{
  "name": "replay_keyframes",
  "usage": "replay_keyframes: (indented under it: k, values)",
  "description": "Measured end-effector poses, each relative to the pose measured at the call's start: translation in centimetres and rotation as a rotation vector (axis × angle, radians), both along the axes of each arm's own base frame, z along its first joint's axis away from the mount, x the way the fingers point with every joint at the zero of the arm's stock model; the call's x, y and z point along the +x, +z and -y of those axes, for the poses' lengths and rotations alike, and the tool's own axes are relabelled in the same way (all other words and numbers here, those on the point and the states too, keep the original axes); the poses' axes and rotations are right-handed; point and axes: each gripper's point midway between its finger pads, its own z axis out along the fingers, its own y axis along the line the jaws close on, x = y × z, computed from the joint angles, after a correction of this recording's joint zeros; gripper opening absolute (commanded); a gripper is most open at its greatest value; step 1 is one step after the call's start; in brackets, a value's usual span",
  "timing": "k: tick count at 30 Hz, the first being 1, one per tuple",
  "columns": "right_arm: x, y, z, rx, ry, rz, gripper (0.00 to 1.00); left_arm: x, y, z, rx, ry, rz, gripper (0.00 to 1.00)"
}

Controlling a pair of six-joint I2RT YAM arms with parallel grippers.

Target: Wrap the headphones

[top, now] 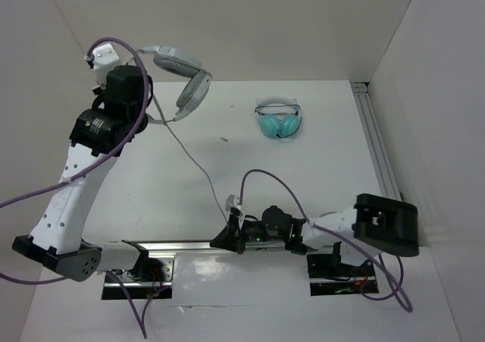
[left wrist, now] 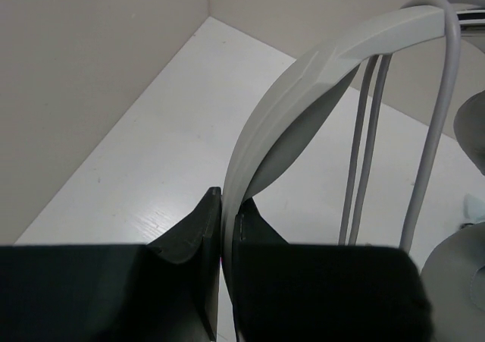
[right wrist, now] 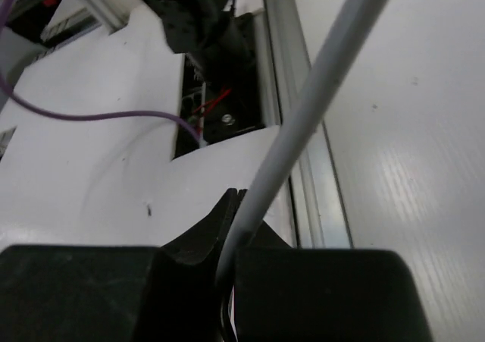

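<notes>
The light-grey headphones (top: 184,70) hang in the air at the back left, with one oblong earcup (top: 194,90) tilted down. My left gripper (left wrist: 227,205) is shut on the wide headband (left wrist: 303,84), which arches up and to the right from between its fingers. Strands of the thin grey cable (left wrist: 362,152) hang beside the headband. The cable (top: 198,166) runs from the headphones diagonally to the near middle of the table. There my right gripper (top: 235,221) is shut on the cable (right wrist: 318,92), low over the front rail.
Small teal headphones (top: 278,120) lie at the back centre of the white table (top: 303,175). An aluminium rail (top: 377,149) runs along the right side and another (top: 193,245) along the front between the arm bases. White walls close in the back and sides.
</notes>
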Motion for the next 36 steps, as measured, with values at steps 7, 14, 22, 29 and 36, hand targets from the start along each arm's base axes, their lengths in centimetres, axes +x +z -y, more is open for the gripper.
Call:
replay_keyframes:
  k: [7,14,22,29,36]
  values:
    - [-5.8,10.4,-0.2,0.111,0.058,0.173,0.00,0.1,-8.1,-1.1,0.124,0.078,-0.184,0.00]
    - [-3.6,20.7,1.3,0.105,-0.155,0.341,0.00,-0.3,-12.7,1.2,0.198,-0.055,-0.333,0.00]
    - [3.4,22.5,3.2,-0.217,-0.497,0.549,0.00,-2.6,-16.8,10.5,0.390,-0.459,-0.478,0.00]
    - [8.6,23.7,7.6,-0.464,-0.784,0.724,0.00,-6.0,-20.1,12.4,0.484,-0.594,-0.588,0.00]
    - [13.0,27.6,14.0,-0.452,-1.029,0.743,0.00,-10.0,-19.5,13.2,0.475,-0.740,-0.550,0.00]
